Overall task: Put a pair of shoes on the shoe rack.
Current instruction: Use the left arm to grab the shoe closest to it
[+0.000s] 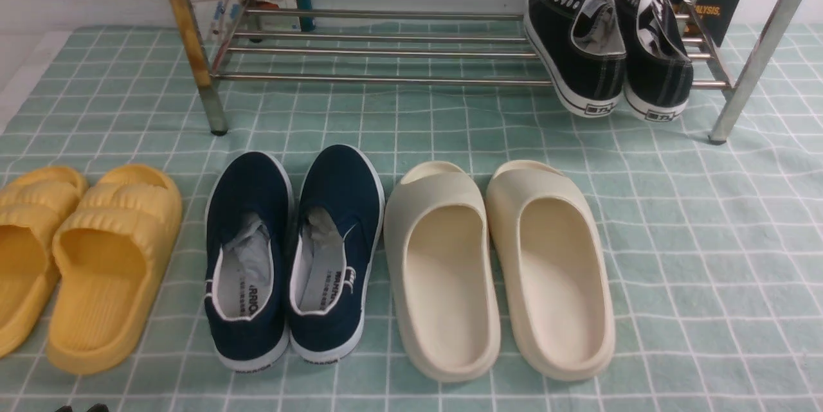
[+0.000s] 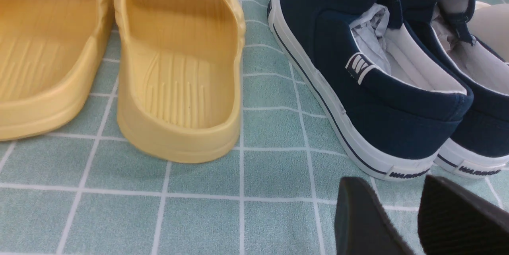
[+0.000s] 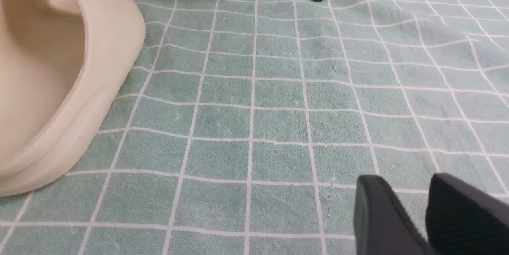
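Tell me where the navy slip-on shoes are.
In the front view the navy slip-on shoes stand on the checked cloth left of centre, between the yellow slides and the cream slides, in front of the shoe rack.

Three pairs stand in a row on the tabletop point(image 1: 707, 238) before me, toes toward 12 o'clock. The pair of shoes point(image 1: 341, 193) is in the middle, the two touching side by side. The left slides point(image 1: 116, 251) sit at their 9 o'clock, and the right slides point(image 1: 450, 258) just beside them at 3 o'clock. The shoe rack point(image 1: 386, 80) stands apart at 12 o'clock. The sneakers point(image 1: 604, 45) sit on its lower shelf at the 3 o'clock end. My left gripper point(image 2: 391, 181) is near the shoes' heels, around 7 o'clock.
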